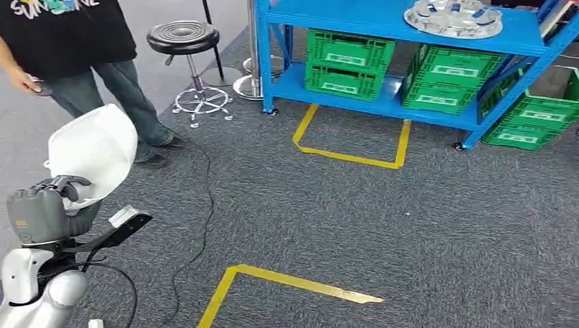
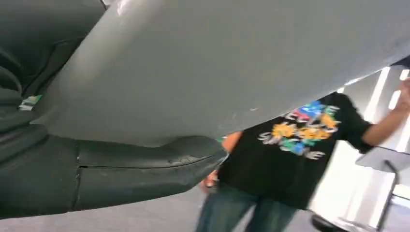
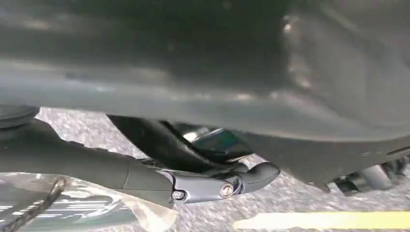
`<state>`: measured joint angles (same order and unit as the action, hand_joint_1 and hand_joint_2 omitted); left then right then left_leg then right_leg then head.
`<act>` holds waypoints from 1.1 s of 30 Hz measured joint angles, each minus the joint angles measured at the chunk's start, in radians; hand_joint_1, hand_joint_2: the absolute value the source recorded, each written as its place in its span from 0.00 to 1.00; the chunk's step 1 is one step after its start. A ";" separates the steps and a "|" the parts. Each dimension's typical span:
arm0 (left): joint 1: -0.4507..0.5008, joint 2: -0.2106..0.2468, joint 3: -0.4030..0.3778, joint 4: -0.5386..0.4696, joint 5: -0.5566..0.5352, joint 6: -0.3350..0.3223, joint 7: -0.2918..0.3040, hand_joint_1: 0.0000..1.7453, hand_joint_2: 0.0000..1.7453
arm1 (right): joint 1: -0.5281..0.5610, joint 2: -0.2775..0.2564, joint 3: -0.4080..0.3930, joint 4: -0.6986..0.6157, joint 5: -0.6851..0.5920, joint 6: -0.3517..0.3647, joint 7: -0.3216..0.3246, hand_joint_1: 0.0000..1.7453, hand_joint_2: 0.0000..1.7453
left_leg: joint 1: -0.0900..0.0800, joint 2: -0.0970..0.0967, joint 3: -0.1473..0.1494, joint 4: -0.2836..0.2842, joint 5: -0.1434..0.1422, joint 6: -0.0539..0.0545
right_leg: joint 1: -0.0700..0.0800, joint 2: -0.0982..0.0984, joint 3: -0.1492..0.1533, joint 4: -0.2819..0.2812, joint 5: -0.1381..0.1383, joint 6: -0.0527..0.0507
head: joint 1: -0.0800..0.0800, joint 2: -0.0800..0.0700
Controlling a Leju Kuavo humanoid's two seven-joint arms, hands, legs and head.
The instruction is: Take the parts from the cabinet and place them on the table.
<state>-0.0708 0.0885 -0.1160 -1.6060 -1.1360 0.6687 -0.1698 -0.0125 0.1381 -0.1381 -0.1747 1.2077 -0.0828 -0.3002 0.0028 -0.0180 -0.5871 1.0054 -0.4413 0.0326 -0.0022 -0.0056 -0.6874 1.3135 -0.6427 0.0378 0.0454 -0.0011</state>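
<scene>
**Left hand carrying white shell part, table not yet reached**

The left hand (image 1: pixel 42 208) is raised at the robot's left side, fingers wrapped over the lower edge of a white part (image 1: pixel 95 152). The part is a broad, curved, thin-walled shell, standing up from the hand and clear of the floor. In the left wrist view the same part (image 2: pixel 232 63) spans the frame as a smooth pale surface with the thumb (image 2: pixel 145 166) lying along its rim.

Right hand (image 3: pixel 212 183): the right wrist view is dark and close. Fingers appear curled beneath a large dark panel, but whether they grip anything cannot be determined.

Surroundings: a blue shelving unit (image 1: pixel 403 27) stands ahead with green crates (image 1: pixel 348 61) on its lower level and a silver disc-shaped part (image 1: pixel 454 17) on top. A person (image 1: pixel 75 41) stands close to the carried part, beside a black stool (image 1: pixel 184 37). Yellow floor tape (image 1: pixel 287 280) marks the carpet.

Handling assessment:
- The shell is probably light and rigid, likely moulded plastic.
- Its glossy surface may slip under a one-edge grip; its wide area will swing during turns.
- Hold is best taken at the rim, thumb opposing fingers across the wall.
- Set down gently; thin edges may crack or scuff
</scene>
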 joint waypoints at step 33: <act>-0.085 -0.016 -0.076 0.052 -0.001 -0.017 -0.002 1.00 1.00 | -0.020 -0.004 -0.003 0.000 -0.025 0.092 0.174 0.00 0.00 | -0.002 -0.044 -0.011 -0.002 0.014 0.003 | -0.002 0.008 0.061 -0.122 0.088 -0.003 | -0.008 0.000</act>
<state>-0.1561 0.0721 -0.1919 -1.5537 -1.1372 0.6519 -0.1717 -0.0324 0.1339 -0.1415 -0.1743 1.1826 0.0096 -0.1258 0.0012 -0.0624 -0.5977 1.0035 -0.4276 0.0356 -0.0039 0.0021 -0.6269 1.1915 -0.5551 0.0352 0.0378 -0.0011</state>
